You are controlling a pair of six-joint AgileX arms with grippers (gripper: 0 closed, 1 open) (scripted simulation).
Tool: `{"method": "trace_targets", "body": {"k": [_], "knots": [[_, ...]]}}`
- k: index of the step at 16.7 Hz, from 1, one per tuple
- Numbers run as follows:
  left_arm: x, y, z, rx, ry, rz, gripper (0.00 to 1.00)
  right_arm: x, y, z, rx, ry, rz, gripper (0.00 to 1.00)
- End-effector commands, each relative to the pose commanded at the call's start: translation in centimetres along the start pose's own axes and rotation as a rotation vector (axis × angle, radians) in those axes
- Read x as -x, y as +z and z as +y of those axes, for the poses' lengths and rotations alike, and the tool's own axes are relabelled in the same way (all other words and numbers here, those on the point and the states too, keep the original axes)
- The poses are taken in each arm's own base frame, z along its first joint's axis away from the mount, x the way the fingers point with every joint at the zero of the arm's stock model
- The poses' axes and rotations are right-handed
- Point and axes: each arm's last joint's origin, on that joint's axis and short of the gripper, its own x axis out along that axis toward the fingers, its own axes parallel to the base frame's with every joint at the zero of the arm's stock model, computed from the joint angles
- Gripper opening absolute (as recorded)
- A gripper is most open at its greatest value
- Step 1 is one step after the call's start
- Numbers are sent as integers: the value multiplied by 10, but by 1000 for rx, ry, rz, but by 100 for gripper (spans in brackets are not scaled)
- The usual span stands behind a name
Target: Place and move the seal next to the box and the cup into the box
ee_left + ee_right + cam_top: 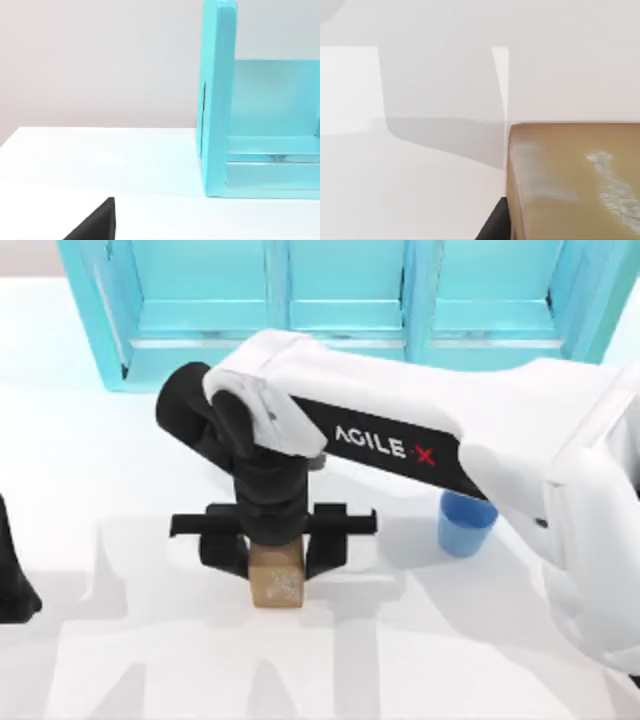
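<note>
Contact is being made at mid-bench: the right pincer (274,550) is set over the small tan-brown wooden seal block (277,582), its two dark fingers (222,552) spread wide to either side of the block's far end. The block rests on the white bench (120,660), its white stamped mark turned upward, and the lower right of the right wrist view is taken up by the block at very close range. A straddling pose like this is judged to suit either a grasp or a release; whether the fingers touch the wood cannot be told from above. The small round blue plastic cup (466,525) is left standing to the right, partly hidden under the right arm, near the seal. The turquoise shelf unit (340,300) is ranged along the far edge. The left arm is parked at the bench's left edge.
</note>
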Motion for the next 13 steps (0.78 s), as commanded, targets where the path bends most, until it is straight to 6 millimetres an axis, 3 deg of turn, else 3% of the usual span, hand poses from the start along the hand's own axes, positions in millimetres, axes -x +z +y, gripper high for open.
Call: {"method": "trace_targets", "body": {"k": [3,4,13], "knots": [[0,0,0,0,0,0,100,0,0,0,0,0,0,2],[0,0,0,0,0,0,100,0,0,0,0,0,0,0],[0,0,0,0,0,0,100,1,2,-3,-5,-2,2,0]]}}
